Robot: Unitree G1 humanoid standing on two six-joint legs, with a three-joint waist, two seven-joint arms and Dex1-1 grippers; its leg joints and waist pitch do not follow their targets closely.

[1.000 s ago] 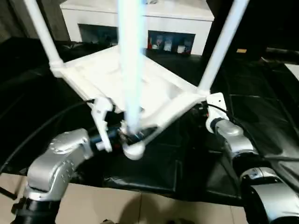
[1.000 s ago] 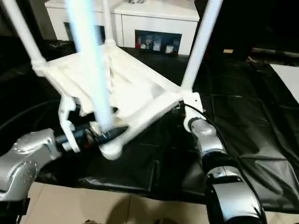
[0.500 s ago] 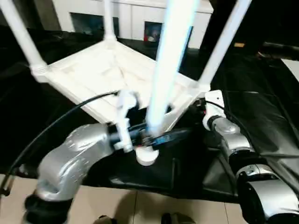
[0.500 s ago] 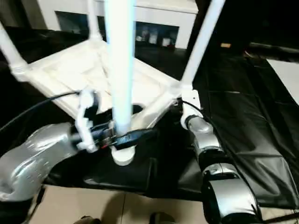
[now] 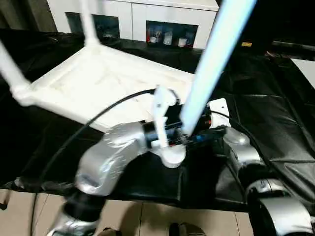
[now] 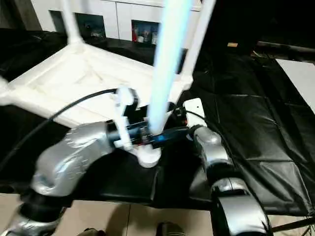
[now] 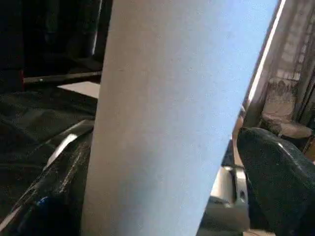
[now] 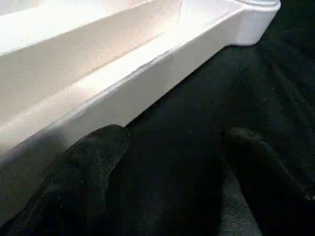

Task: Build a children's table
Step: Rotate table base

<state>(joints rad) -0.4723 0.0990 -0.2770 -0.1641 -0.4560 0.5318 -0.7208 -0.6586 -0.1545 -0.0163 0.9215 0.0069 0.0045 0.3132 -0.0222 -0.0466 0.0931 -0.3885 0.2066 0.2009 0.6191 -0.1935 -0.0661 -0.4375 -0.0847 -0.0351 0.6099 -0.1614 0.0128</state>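
The children's table lies upside down on black cloth: a white tabletop (image 5: 98, 83) with its ribbed underside up. Legs stand in its left corner (image 5: 11, 66), its far corner (image 5: 88, 22) and its right corner (image 6: 197, 39). My left gripper (image 5: 189, 136) is shut on another white leg (image 5: 211, 64) just above its flared end (image 5: 171, 155). That leg leans up to the right in front of the tabletop's near right corner. In the left wrist view the leg (image 7: 167, 118) sits between the black fingers (image 7: 275, 172). My right gripper (image 8: 172, 137) is open beside the tabletop's rim (image 8: 147, 73), over bare cloth.
A white cabinet (image 5: 133, 14) with dark glass doors stands behind the work. Black cloth (image 5: 275, 113) covers the floor to the right, and pale tiles (image 5: 147, 221) run along the front. A black cable (image 5: 98, 118) loops from my left arm across the tabletop.
My left arm has swung the held leg to the right, and the leg now leans right. The view has also shifted. The right arm has stayed put.
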